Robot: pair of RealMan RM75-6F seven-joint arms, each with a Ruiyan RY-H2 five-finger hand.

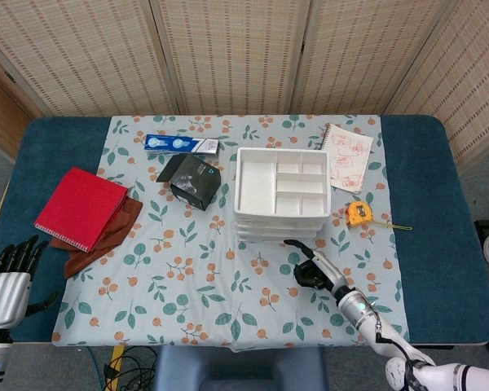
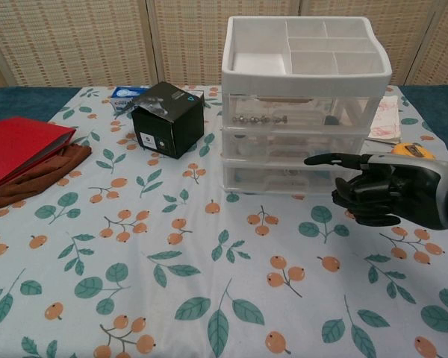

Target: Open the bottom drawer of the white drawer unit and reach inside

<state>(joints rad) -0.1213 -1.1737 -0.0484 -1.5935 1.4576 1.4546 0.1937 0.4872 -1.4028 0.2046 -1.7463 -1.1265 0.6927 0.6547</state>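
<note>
My right hand (image 2: pixel 381 192) sits low in front of the white drawer unit (image 2: pixel 306 104), one finger stretched out, the rest curled, holding nothing. Bottom drawer (image 2: pixel 284 177) is closed, just beyond my fingertips. Left hand (image 1: pixel 6 277) is spread, well off to my left.

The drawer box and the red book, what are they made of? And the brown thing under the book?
The white drawer unit looks like plastic: smooth white frame, see-through drawer fronts showing small items inside. The red notebook seems to have a matte card or plastic cover; a wire spiral runs along one edge. The brown cloth looks like soft fabric, since it lies rumpled.
</note>
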